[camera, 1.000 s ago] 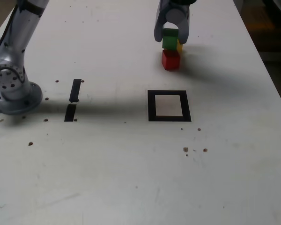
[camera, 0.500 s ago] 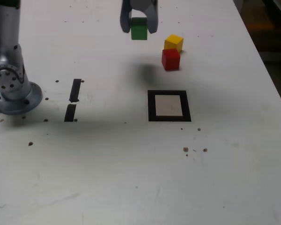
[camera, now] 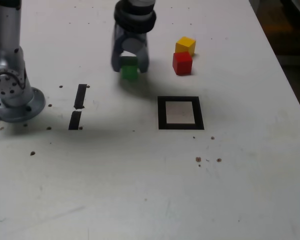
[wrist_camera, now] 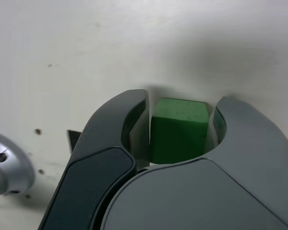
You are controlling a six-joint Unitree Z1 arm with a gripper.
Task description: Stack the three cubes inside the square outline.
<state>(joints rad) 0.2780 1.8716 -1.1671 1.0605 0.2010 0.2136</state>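
Note:
My gripper (camera: 129,66) is shut on the green cube (camera: 129,70), holding it low over the white table, to the exterior view's left of the other cubes. The wrist view shows the green cube (wrist_camera: 178,129) clamped between both dark fingers (wrist_camera: 129,120). The red cube (camera: 182,63) rests on the table with the yellow cube (camera: 185,45) just behind it, the two close together. The square outline (camera: 180,113), black tape around a white interior, lies nearer the camera than the red cube and holds nothing.
The arm's silver base (camera: 12,92) stands at the exterior view's left edge. Two short black tape strips (camera: 78,106) lie between the base and the square. Small dark specks (camera: 206,160) dot the table. The table's right edge (camera: 285,85) borders a dark floor.
The gripper lifted the green cube off the red cube, carried it toward the exterior view's left, and has now come down low over the table, nearer the camera.

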